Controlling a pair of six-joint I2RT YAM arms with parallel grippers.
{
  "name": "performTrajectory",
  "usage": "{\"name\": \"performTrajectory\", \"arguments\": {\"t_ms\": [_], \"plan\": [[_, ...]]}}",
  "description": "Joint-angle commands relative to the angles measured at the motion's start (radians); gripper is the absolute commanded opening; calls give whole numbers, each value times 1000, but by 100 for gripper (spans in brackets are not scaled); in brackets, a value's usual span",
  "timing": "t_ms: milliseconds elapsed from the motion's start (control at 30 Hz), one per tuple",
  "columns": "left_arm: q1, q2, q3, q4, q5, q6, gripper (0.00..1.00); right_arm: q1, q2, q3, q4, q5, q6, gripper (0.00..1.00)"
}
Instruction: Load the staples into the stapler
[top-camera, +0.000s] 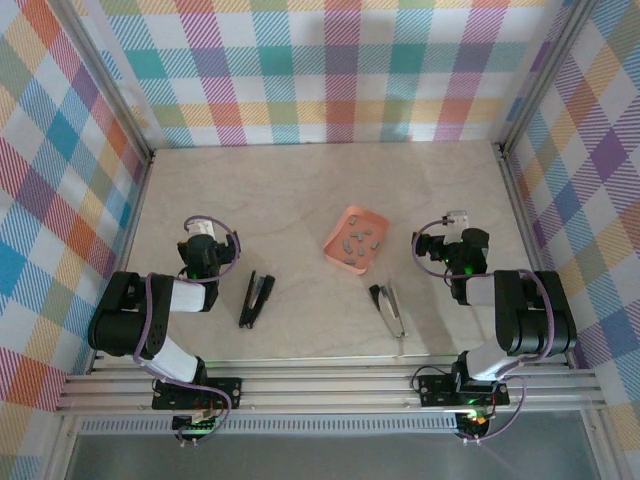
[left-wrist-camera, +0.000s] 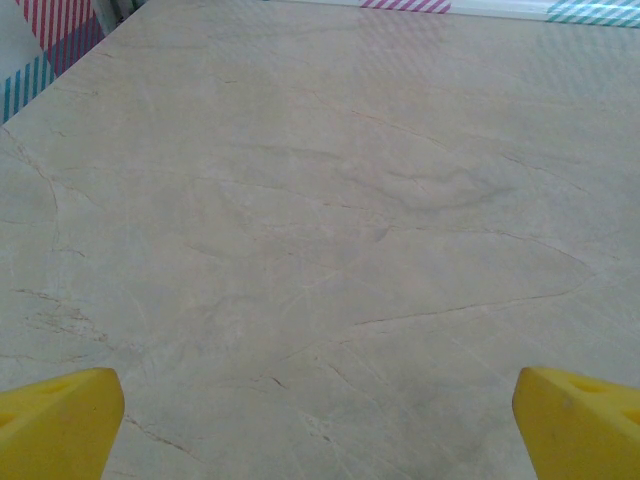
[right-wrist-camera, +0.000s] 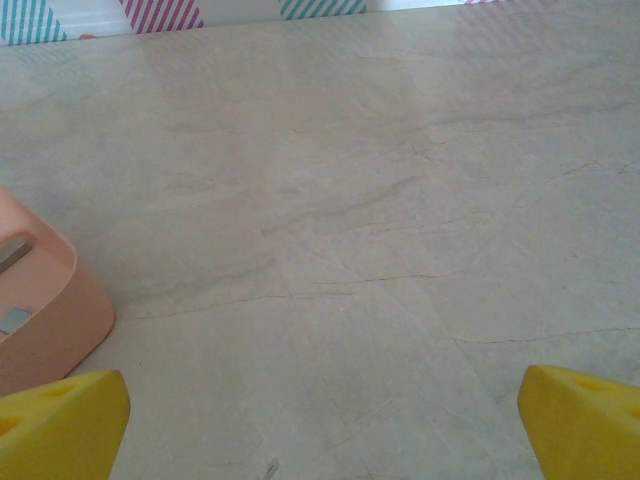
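Several small grey staples (top-camera: 358, 240) lie in a shallow salmon-pink tray (top-camera: 345, 222) at mid-table. A black stapler (top-camera: 257, 298) lies to the tray's lower left. A grey stapler (top-camera: 388, 308) lies below the tray, looking hinged open. My left gripper (top-camera: 203, 228) sits left of the black stapler and is open, its yellow fingertips (left-wrist-camera: 55, 420) far apart over bare table. My right gripper (top-camera: 456, 222) is right of the tray and open with nothing between its fingertips (right-wrist-camera: 580, 420). In the right wrist view the tray's corner (right-wrist-camera: 60, 310) holds two grey staples (right-wrist-camera: 12, 320).
Plaid walls enclose the beige marble-look table (top-camera: 300, 190) on the left, back and right. An aluminium rail (top-camera: 320, 385) runs along the near edge by the arm bases. A tiny dark speck (right-wrist-camera: 265, 468) lies on the table near the right gripper.
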Motion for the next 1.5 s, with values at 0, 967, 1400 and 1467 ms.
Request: {"name": "performTrajectory", "arguments": {"t_ms": [0, 967, 1400, 1467], "plan": [[-2, -3, 10, -4, -1, -5, 100, 6, -7, 12, 6, 0, 5, 99], [-13, -219, 152, -421, 23, -9, 94, 13, -196, 321, -769, -62, 68, 99], [-226, -372, 609, -1546, 141, -224, 77, 286, -373, 445, -1330, -70, 260, 99], [-280, -350, 622, -1629, 118, -257, 76, 308, -397, 414, -1338, -108, 301, 99]]}}
